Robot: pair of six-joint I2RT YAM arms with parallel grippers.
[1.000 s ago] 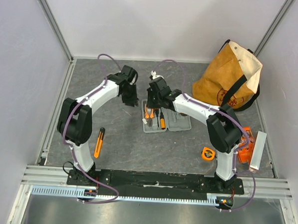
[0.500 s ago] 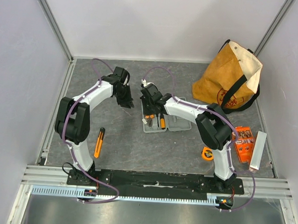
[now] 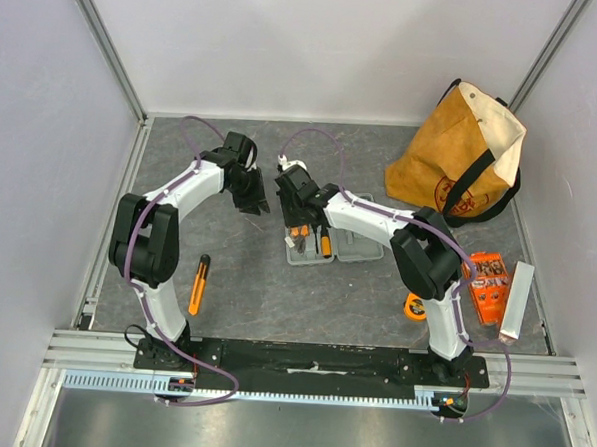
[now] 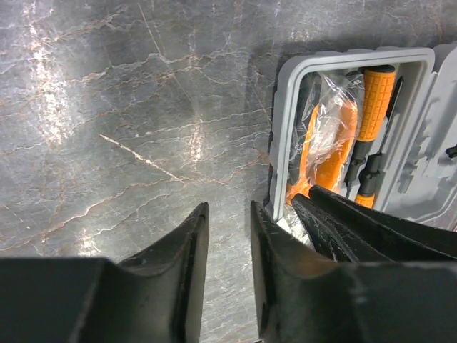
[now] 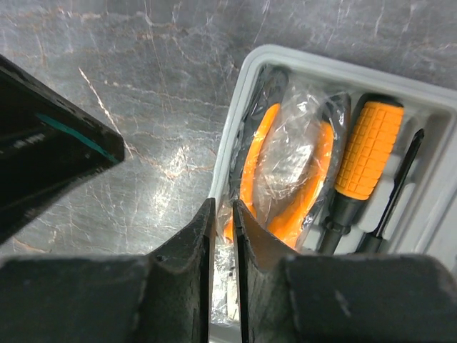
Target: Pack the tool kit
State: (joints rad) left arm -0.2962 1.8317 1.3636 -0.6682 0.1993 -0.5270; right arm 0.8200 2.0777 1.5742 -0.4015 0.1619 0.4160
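Observation:
The tool kit is a grey case lying open mid-table, with plastic-wrapped orange pliers and an orange-handled screwdriver in its slots. My right gripper is at the case's left wall. Its jaws are nearly closed, with plastic wrap showing between them. My left gripper hovers just left of the case, jaws a little apart and empty. An orange knife and an orange tape measure lie loose on the table.
A tan canvas bag with black straps stands at the back right. A small orange bit box and a grey bar lie at the right edge. The two grippers are close together.
My right gripper has moved left and down from over the case to its left wall. My left gripper has shifted left. The case has not moved.

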